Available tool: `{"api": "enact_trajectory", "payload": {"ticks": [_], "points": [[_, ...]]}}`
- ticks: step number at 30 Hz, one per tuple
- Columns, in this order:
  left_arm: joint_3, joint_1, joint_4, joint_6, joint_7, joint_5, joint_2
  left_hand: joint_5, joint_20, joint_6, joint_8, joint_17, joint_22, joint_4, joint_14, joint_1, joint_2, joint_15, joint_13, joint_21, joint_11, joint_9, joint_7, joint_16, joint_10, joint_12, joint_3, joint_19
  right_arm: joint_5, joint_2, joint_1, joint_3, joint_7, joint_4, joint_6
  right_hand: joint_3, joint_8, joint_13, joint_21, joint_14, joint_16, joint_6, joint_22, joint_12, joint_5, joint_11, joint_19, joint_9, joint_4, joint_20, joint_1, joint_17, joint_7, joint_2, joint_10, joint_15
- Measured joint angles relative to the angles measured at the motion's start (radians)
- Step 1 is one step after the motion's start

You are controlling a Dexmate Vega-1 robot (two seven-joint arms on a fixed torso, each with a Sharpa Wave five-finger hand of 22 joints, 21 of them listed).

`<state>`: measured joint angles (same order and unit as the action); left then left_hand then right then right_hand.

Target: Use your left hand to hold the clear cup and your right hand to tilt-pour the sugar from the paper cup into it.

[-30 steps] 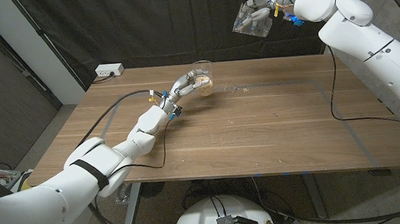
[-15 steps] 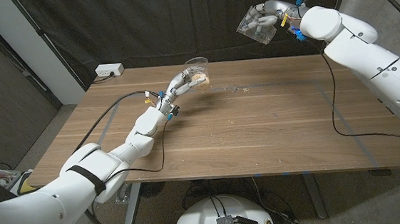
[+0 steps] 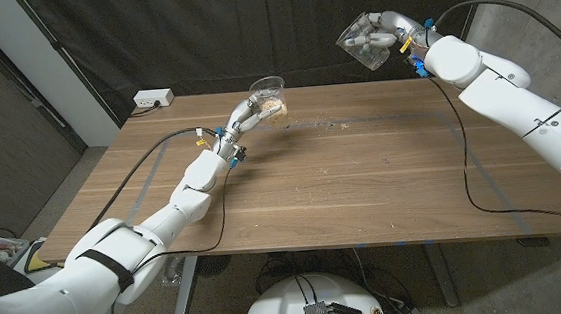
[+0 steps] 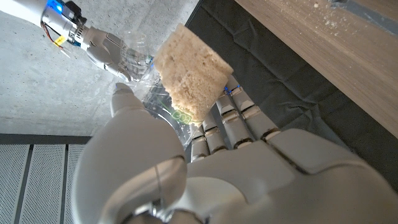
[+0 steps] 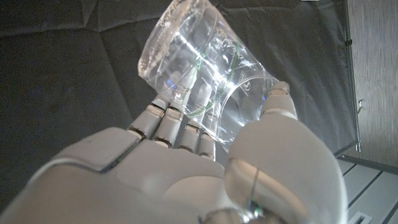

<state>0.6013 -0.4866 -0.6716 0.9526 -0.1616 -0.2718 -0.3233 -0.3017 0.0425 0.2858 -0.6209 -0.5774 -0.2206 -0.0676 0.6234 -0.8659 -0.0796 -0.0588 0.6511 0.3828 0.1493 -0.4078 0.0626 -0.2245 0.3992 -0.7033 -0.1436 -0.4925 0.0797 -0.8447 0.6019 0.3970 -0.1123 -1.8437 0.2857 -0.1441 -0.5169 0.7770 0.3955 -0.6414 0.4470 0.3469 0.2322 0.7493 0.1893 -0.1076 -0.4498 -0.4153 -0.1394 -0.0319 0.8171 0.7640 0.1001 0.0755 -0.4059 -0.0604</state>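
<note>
At the far left of the table (image 3: 363,181), a white power strip (image 3: 152,99) is seen near the edge. To its right, the left hand (image 3: 252,112) is clamped around a clear cup (image 3: 270,96), which is held above the far part of the table, clear of the wood. Brown sugar (image 3: 275,107) is seen in this cup; in the left wrist view it shows as a packed tan mass (image 4: 189,74) above the curled fingers (image 4: 217,118). Further right, a few spilled grains (image 3: 336,124) lie on the table.

At the far right, the right hand (image 3: 376,34) is raised high, well apart from the left one, and is wrapped around a second cup (image 3: 362,45). This cup is transparent plastic rather than paper, is held on a slant, and looks empty in the right wrist view (image 5: 199,62).

The pour therefore appears largely done. If any sugar is left, the second cup should be brought directly over the rim of the clear cup before it is tipped further. The clear cup should be kept upright and steady, low over the table. The tilt should be increased slowly so that clumped sugar does not drop at once and scatter. Neither cup should be squeezed hard, since thin plastic is likely to buckle.
</note>
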Motion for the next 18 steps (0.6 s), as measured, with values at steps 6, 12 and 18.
{"api": "enact_trajectory", "payload": {"ticks": [6,12,18], "points": [[-0.015,-0.034,-0.087,-0.055,0.034,0.011,-0.031,0.0,0.0,0.0,0.0,0.0,0.0,0.0,0.0,0.0,0.0,0.0,0.0,0.0,-0.001,0.0,0.0,0.0,-0.001,0.0,0.0,0.0,-0.066,0.007,0.044,-0.014,0.137,0.022,-0.099,-0.001,-0.002,0.004,0.005,0.0,0.0,0.004,0.0,-0.003,-0.001,0.002,-0.012,-0.003,-0.001,0.001,0.005,0.0,0.0,-0.005,-0.009,0.0],[-0.031,-0.071,-0.176,-0.089,0.054,0.018,-0.063,0.0,0.006,-0.004,0.0,0.0,0.0,0.004,0.0,0.0,0.0,0.0,0.0,0.0,-0.001,0.0,-0.004,0.0,-0.002,0.0,-0.004,0.006,-0.096,0.022,0.089,-0.028,0.223,0.061,-0.194,-0.001,-0.006,0.004,0.005,-0.009,0.0,0.008,-0.005,0.002,-0.001,-0.002,-0.025,-0.005,-0.001,0.003,0.009,0.0,-0.002,-0.009,-0.013,-0.002],[-0.044,-0.1,-0.248,-0.137,0.073,0.021,-0.088,0.0,0.006,-0.004,-0.005,0.0,0.0,0.004,0.0,0.004,-0.004,0.0,-0.001,0.0,-0.002,0.0,-0.004,0.0,-0.002,0.0,-0.004,0.005,-0.114,0.054,0.138,-0.037,0.295,0.138,-0.322,-0.004,-0.006,0.005,0.011,-0.02,0.0,0.01,-0.005,0.002,-0.004,-0.008,-0.03,-0.006,-0.004,-0.002,0.009,0.0,-0.001,-0.009,-0.019,-0.002]]}}
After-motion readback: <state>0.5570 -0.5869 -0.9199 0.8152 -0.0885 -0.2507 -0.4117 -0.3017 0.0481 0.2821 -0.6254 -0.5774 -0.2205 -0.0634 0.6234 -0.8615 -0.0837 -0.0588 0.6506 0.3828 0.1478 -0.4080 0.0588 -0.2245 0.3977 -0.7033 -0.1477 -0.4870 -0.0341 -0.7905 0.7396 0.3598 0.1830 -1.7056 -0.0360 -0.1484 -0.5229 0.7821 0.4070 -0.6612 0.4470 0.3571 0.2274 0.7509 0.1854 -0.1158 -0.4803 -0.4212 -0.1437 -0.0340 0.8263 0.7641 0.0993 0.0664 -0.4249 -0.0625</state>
